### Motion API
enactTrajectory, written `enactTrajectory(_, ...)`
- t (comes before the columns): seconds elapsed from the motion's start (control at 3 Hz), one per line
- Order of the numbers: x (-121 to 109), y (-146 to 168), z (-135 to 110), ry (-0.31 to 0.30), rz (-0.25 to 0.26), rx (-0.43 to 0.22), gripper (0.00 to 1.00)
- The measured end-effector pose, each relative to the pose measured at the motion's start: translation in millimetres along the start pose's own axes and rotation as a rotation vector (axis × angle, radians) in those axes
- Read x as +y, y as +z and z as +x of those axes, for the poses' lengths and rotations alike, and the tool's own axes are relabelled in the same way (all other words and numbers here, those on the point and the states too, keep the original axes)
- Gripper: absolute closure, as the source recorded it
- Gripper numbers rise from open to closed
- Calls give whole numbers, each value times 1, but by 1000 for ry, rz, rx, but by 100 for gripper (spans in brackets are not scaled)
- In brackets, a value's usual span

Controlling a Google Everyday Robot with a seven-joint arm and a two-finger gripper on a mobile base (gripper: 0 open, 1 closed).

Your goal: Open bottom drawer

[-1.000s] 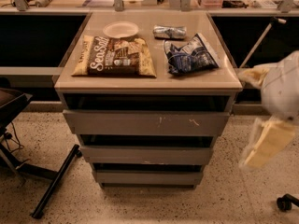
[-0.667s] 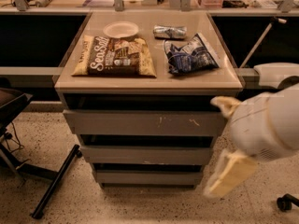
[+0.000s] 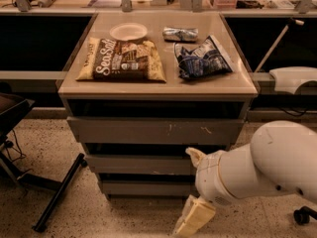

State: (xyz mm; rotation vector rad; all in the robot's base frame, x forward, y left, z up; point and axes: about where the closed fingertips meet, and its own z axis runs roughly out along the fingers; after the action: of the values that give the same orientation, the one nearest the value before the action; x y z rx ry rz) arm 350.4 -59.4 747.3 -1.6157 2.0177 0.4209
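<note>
The cabinet has three grey handleless drawers stacked under its top. The bottom drawer (image 3: 141,188) is the lowest and narrowest-looking front, plain and shut. Above it sit the mid-sized front (image 3: 136,163) and the widest front (image 3: 148,131) with white scratch marks. My white arm (image 3: 267,165) reaches in from the lower right. Its cream-coloured gripper (image 3: 194,216) hangs low in front of the cabinet's right side, just below and right of the bottom drawer front, and covers that corner.
On the cabinet top lie a Sea Salt chip bag (image 3: 123,59), a white plate (image 3: 128,31), a silver packet (image 3: 180,33) and a blue bag (image 3: 202,58). A black stand leg (image 3: 58,192) crosses the floor at left. A white seat (image 3: 293,78) and a caster (image 3: 300,215) are at right.
My arm has swung in from the right edge of the view leftward and downward, and the gripper now sits low in front of the drawers. The drawers have not moved.
</note>
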Motion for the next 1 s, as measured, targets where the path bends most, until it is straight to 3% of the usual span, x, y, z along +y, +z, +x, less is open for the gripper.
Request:
enactTrajectory(0.33,0,-1,0,-1,2,1,0)
enactTrajectory(0.67,-1,18,6,25,40,-17,0)
enactTrajectory(1.0,38,101,37,92,-51,-19,0)
